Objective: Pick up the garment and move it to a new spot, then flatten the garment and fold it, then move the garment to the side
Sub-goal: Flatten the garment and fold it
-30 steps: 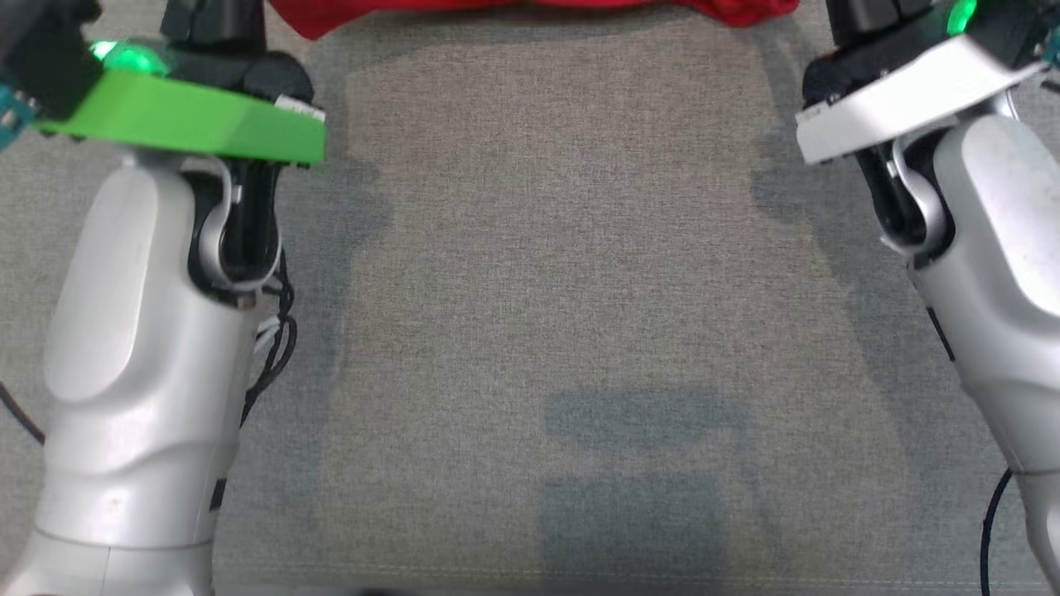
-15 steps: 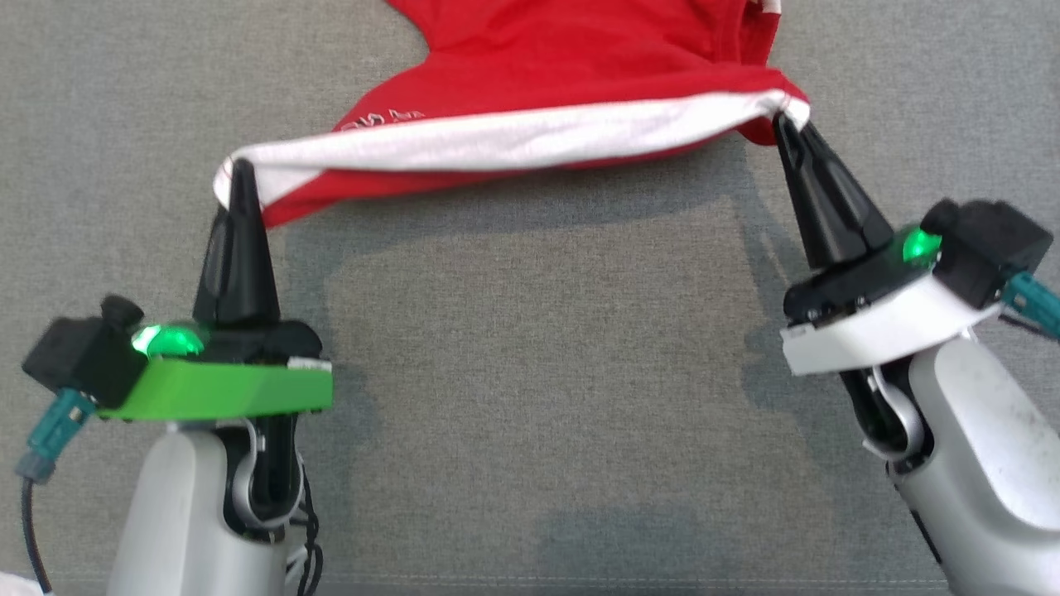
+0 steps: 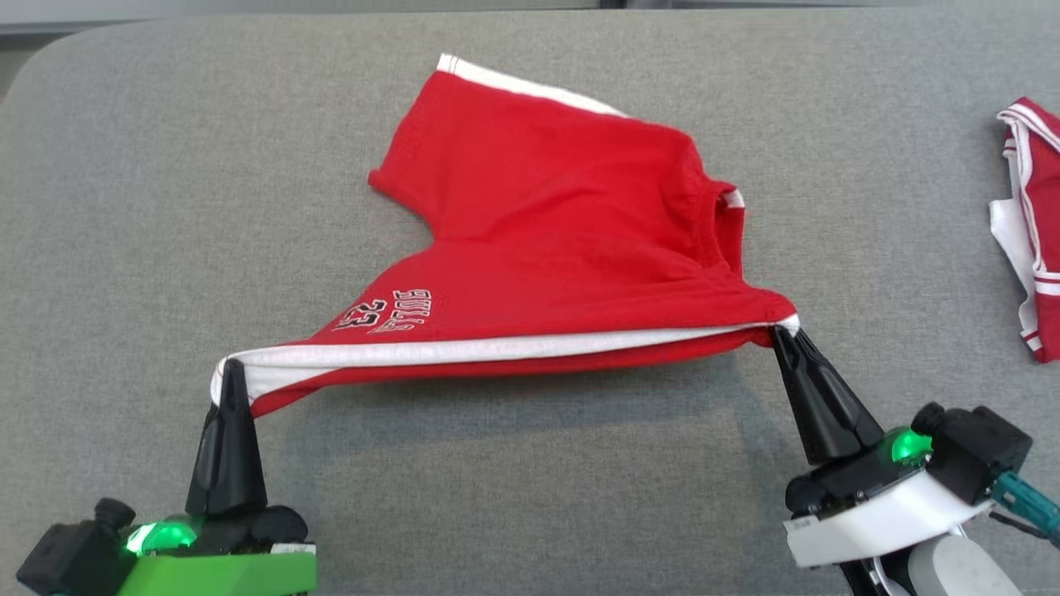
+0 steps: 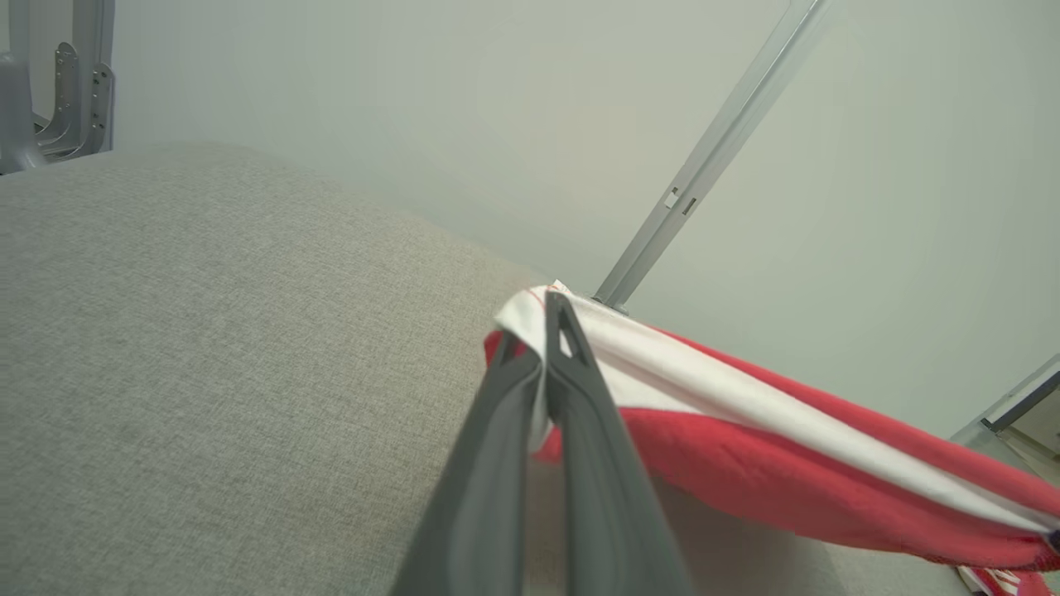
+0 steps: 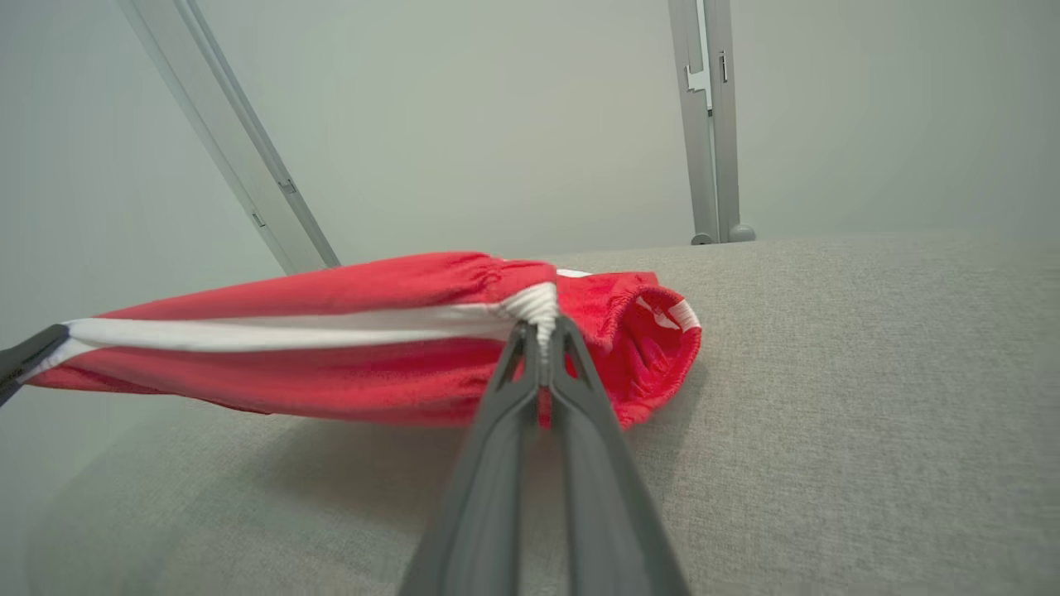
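On grey padded surface (image 3: 166, 207): red garment (image 3: 546, 215), far part lying flat, white hem stretched between left pincer (image 3: 232, 370) and right pincer (image 3: 778, 335), both clamped on it. Lower evenly, hem taut, to flatten.

Bench (image 3: 149, 207) padded, covered in grey woven cloth, rounded at the far left corner. Lying on it near the middle: a red garment (image 3: 563, 215) with white trim, far part spread on the cloth, near white-banded edge lifted clear and stretched taut, shadow beneath. Well apart, at the right edge of the head view: a second red-and-white garment (image 3: 1027, 232), crumpled, resting on the cloth.
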Available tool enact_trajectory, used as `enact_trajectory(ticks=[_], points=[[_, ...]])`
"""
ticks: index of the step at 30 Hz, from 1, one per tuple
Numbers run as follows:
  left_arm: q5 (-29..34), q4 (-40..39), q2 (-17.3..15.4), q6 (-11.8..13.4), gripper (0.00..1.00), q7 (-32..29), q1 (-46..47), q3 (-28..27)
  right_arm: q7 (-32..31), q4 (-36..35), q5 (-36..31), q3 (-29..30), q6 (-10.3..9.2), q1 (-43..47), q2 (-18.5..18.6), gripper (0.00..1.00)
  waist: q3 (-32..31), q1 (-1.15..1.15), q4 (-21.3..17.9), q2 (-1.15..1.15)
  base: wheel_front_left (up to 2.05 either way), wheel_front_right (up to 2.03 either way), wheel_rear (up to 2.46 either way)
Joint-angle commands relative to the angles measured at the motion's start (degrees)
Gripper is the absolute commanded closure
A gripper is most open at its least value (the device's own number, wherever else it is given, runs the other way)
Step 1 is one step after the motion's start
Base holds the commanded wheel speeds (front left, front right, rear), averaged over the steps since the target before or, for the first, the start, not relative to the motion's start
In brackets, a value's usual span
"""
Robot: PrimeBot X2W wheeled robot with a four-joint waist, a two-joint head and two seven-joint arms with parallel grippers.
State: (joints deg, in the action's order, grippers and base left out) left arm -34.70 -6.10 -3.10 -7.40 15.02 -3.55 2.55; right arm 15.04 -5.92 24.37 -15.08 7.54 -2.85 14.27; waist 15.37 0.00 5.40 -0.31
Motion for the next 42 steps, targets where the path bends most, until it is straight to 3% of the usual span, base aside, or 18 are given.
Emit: enact_trajectory(ticks=[1,8,14,21,32,42], points=[[0.5,-1.1,0.0,-0.1,1.0,0.2,-1.6,-0.8,0.2,-1.1,-0.4,0.5,-0.11,1.8,0.1,1.0,-2.3,0.0,-1.3,0.31,0.0,0.0,0.0],[1.3,-7.0,0.1,0.0,1.0,0.2,-6.1,-1.9,0.2,-6.0,-0.7,-0.3,-0.11,7.5,1.4,1.0,-3.1,0.0,-3.0,0.31,0.0,0.0,0.0],[0.9,-5.8,0.2,0.0,1.0,0.2,-3.8,-1.0,0.2,-4.3,0.7,-1.7,-0.11,6.1,0.5,1.0,-2.6,0.0,-3.8,0.31,0.0,0.0,0.0],[0.7,1.9,-1.6,0.0,1.0,0.2,5.8,1.4,0.2,2.5,1.7,-1.2,-0.11,1.5,-1.6,1.0,-0.8,0.0,-3.8,0.31,0.0,0.0,0.0],[1.4,19.0,-5.9,0.0,1.0,0.2,30.1,8.9,0.2,11.2,-0.2,1.2,-0.1,-8.9,-6.3,1.0,7.3,0.0,-5.1,0.31,0.0,0.0,0.0],[3.0,32.2,-6.0,0.0,1.0,0.2,44.7,11.5,0.2,16.3,-2.9,3.3,-0.1,-15.9,-9.9,1.0,13.4,0.0,-7.2,0.31,0.0,0.0,0.0]])
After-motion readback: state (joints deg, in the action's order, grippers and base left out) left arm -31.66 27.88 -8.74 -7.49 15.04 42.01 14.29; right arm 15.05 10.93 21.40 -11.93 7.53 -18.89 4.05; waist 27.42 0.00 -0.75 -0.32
